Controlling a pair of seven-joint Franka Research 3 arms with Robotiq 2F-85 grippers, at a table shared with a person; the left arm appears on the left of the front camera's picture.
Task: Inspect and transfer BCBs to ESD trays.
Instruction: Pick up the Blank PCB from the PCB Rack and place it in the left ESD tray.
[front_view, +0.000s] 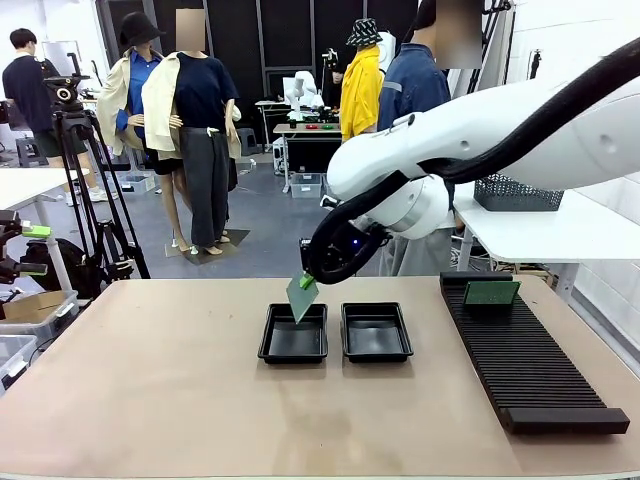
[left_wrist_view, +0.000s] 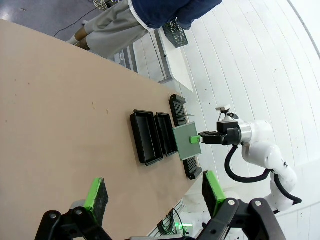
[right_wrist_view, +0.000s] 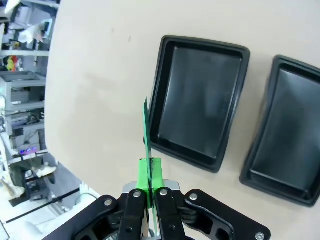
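Glossy plastic trays (front_view: 293, 342), matt tabletop (front_view: 150, 380)

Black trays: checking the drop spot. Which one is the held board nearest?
The tray on the robot's left: the green board in the shut right gripper hangs at its far rim; the other tray sits farther right.

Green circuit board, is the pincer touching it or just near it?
Touching. The right wrist view shows the right pincer with its green pads squeezed shut on one edge of the circuit board, with no gap.
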